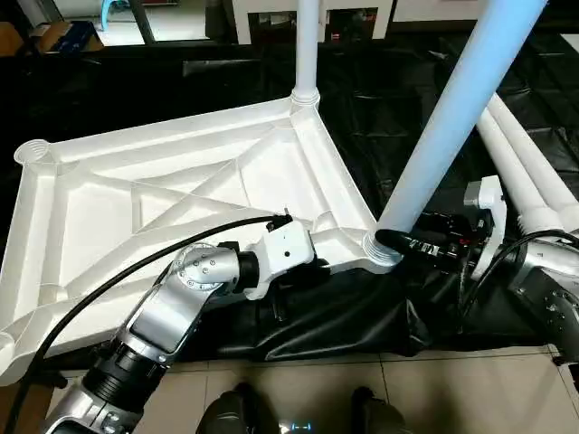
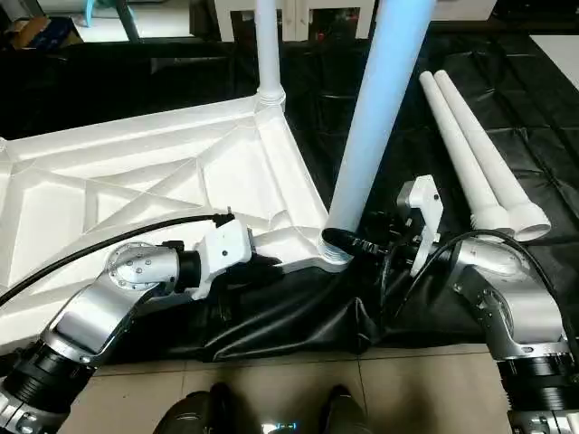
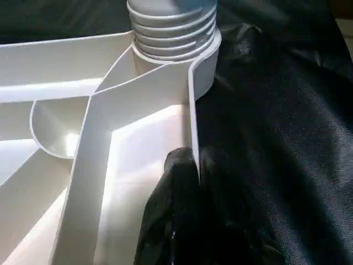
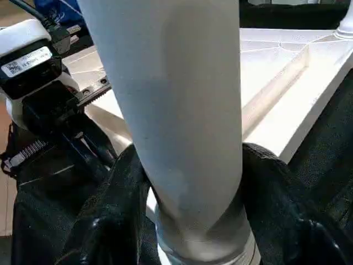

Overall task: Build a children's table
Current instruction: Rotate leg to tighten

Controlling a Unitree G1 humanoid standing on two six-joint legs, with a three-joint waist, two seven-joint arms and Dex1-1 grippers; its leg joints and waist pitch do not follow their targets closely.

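Note:
The white table top (image 1: 136, 199) lies upside down on black cloth, ribs facing up. One white leg (image 1: 307, 45) stands upright in the far corner socket. A second leg (image 1: 452, 117) leans in the near right corner socket (image 1: 380, 253). My right gripper (image 1: 391, 242) is shut on this leg just above the socket, with black fingers (image 4: 118, 187) pressed to both sides. My left gripper (image 3: 193, 165) is shut on the table top's near rim (image 3: 193, 110), close beside that socket. Two more legs (image 2: 479, 154) lie side by side on the cloth at the right.
The far left corner socket (image 1: 33, 152) stands open. A black cable (image 1: 136, 262) runs along my left forearm over the table top. Black cloth (image 1: 362, 316) bunches under the near rim, with tiled floor (image 1: 407, 389) in front. Furniture stands at the back.

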